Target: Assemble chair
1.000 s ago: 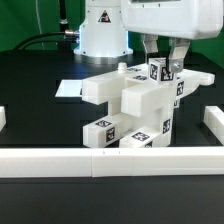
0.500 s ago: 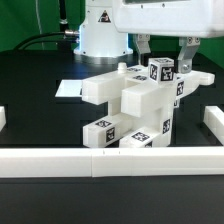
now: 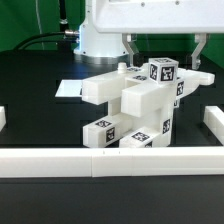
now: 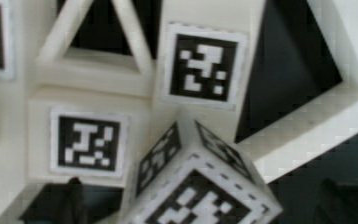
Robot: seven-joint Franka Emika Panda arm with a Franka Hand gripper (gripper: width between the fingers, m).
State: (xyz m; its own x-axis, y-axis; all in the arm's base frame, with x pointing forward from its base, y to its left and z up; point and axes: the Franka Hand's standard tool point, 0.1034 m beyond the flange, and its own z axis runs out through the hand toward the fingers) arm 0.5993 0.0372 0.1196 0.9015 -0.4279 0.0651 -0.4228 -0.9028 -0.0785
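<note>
Gripper (image 3: 166,48), jaws wide apart and empty, hangs just above the part-built chair (image 3: 132,105), which sits on the table (image 3: 35,75) close behind the near rail (image 3: 60,160), probably a backstop for pushing parts together.

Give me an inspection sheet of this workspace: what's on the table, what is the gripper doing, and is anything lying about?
Surface: black table, fenced by white border rails.
Job's things: chair, a cluster of white tagged blocks fitted together, stands mid-table; a tagged cube sits at its top.
Clutter: nothing seen; only the marker board lies flat behind the chair.
Grippers: gripper open, hanging over the tagged cube, holding nothing.
Cables: dark cable runs behind the table at the exterior view's left.
Surroundings: white robot base at the back, green backdrop.
</note>
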